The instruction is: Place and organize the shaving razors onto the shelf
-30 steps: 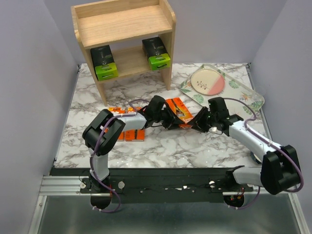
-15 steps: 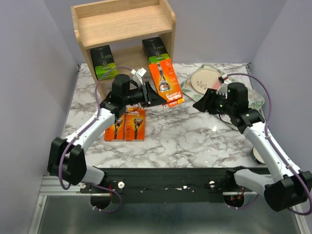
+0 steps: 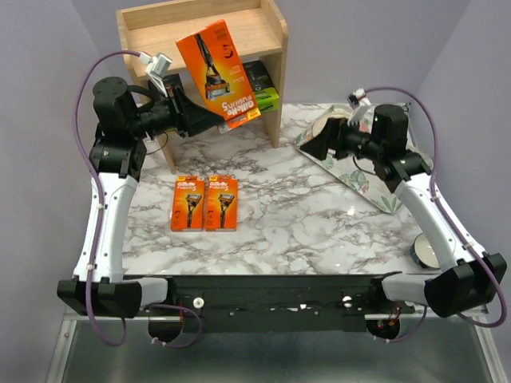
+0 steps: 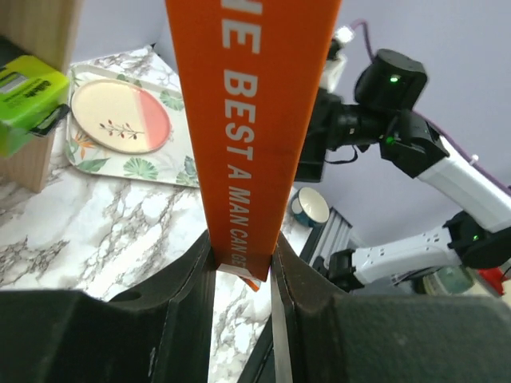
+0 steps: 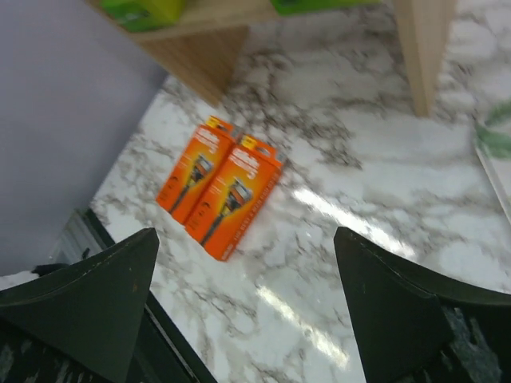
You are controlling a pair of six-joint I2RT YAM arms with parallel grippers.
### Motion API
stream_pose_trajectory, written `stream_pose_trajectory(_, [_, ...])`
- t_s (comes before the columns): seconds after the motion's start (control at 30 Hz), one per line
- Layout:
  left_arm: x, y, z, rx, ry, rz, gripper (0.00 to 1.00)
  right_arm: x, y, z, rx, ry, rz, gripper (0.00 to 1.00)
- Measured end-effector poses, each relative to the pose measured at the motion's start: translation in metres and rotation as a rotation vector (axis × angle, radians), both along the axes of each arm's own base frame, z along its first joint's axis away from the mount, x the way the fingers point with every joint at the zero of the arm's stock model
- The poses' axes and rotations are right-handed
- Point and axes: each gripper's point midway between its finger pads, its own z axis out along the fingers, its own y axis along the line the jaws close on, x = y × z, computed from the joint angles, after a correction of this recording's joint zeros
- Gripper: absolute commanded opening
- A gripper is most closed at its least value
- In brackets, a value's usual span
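Observation:
My left gripper [image 3: 190, 120] is shut on the bottom end of an orange razor pack [image 3: 219, 73]. It holds the pack in the air, tilted, in front of the wooden shelf [image 3: 160, 36] at the height of the top tier. The left wrist view shows that pack [image 4: 251, 120] edge-on, pinched between both fingers [image 4: 192, 279]. Two more orange packs [image 3: 188, 203] [image 3: 221, 203] lie side by side on the marble, and the right wrist view shows them too [image 5: 196, 167] [image 5: 235, 195]. A dark pack with a lime-green end [image 3: 262, 89] stands on the lower tier. My right gripper [image 3: 315, 144] [image 5: 246, 239] hangs open and empty.
The floral tray [image 3: 397, 195] with its pink plate [image 4: 120, 120] lies at the right, partly under my right arm. A small mug [image 3: 427, 251] stands near the table's right front corner. Grey walls close in both sides.
The left arm has lifted the orange pack from mid-table up to the shelf's top tier. The right gripper has opened wide and risen, over the tray.

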Motion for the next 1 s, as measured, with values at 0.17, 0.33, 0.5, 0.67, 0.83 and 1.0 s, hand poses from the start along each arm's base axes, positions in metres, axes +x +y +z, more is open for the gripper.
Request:
stream_pose_trajectory(0.17, [0.048, 0.031, -0.005, -0.062, 0.108, 0.063, 0.18, 0.02, 0.038, 0.08, 0.155, -0.159, 0.157, 1.0])
stream_pose_trajectory(0.33, [0.081, 0.052, -0.018, -0.096, 0.206, 0.105, 0.2, 0.019, 0.087, 0.129, 0.292, -0.227, 0.335, 1.0])
stream_pose_trajectory(0.5, [0.077, 0.057, -0.017, -0.118, 0.25, 0.062, 0.2, 0.026, 0.125, 0.146, 0.37, -0.244, 0.445, 1.0])
stream_pose_trajectory(0.67, [0.067, 0.053, -0.014, -0.13, 0.269, 0.003, 0.2, 0.055, 0.16, 0.155, 0.42, -0.247, 0.503, 1.0])
stream_pose_trajectory(0.83, [0.065, 0.052, -0.015, -0.141, 0.297, -0.023, 0.2, 0.063, 0.186, 0.152, 0.447, -0.212, 0.531, 1.0])
stream_pose_trajectory(1.0, [0.067, 0.051, -0.018, -0.149, 0.321, -0.031, 0.21, 0.052, 0.203, 0.156, 0.474, -0.184, 0.567, 0.99])
